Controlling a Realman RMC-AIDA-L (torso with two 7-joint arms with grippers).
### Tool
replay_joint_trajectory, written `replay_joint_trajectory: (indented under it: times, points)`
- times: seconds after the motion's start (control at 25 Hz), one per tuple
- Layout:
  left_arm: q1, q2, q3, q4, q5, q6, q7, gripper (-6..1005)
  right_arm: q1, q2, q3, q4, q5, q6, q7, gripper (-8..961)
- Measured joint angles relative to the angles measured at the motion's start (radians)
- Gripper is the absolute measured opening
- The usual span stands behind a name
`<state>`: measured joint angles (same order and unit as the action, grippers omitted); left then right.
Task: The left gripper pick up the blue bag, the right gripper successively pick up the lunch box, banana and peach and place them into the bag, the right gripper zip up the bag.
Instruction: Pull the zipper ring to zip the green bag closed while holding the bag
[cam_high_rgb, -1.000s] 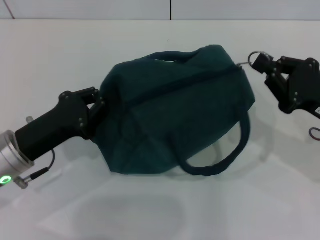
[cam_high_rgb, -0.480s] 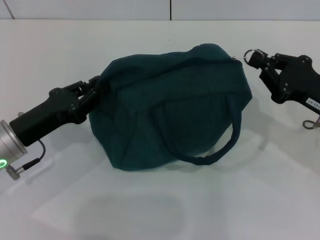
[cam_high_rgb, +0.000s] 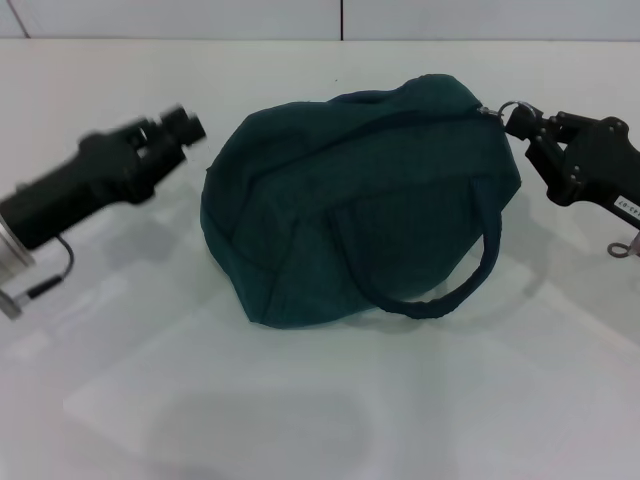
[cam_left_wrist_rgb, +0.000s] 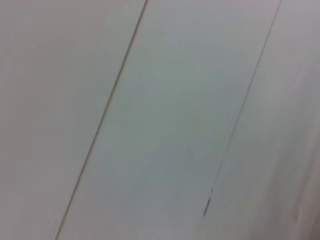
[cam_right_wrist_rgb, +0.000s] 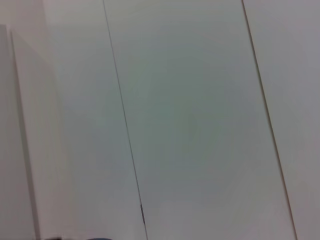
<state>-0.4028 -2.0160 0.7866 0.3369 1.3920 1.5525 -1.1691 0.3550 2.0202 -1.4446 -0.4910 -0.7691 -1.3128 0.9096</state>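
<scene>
Blue bag (cam_high_rgb: 360, 200) fills the centre of the head view, slumped on the white table (cam_high_rgb: 300, 420) with its zip seam apparently drawn shut and one loop handle (cam_high_rgb: 440, 290) sagging toward the lower right. At the upper right, the right gripper (cam_high_rgb: 522, 122) pinches the silver ring zipper pull (cam_high_rgb: 510, 108) at the bag's end, seemingly to hold the zip taut. At the upper left, the left gripper (cam_high_rgb: 185, 128) hangs just beside the bag's other end, apart from the fabric; whether its fingers are spread or closed cannot be told. Lunch box, banana and peach are nowhere visible, presumably inside. Both wrist views show only pale panelled surface.
</scene>
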Motion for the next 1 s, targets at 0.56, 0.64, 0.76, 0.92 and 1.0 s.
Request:
replay_joint_trajectory:
  times: [0.56,0.64,0.76,0.92,1.0]
  points:
    - [-0.239,0.019,0.164,0.454,0.403,0.043,-0.595,472,-0.002,0.002,0.0,0.027,0.0,-0.019,0.0,3]
    - [-0.284,0.012,0.175,0.485,0.476,0.048,-0.649,470,-0.004,0.003,-0.003,0.027,0.006,-0.03,0.0,3]
    - [-0.292,0.001,0.173,0.523,0.512,0.046,-0.664,466,-0.005,0.003,-0.002,0.033,0.008,-0.042,0.0,3]
    - [-0.287,-0.009,0.178,0.569,0.531,0.046,-0.666,463,-0.005,0.003,-0.001,0.047,0.019,-0.057,0.0,3]
    - [-0.288,-0.01,0.179,0.581,0.56,0.045,-0.667,461,-0.005,0.002,-0.001,0.052,0.023,-0.063,0.0,3]
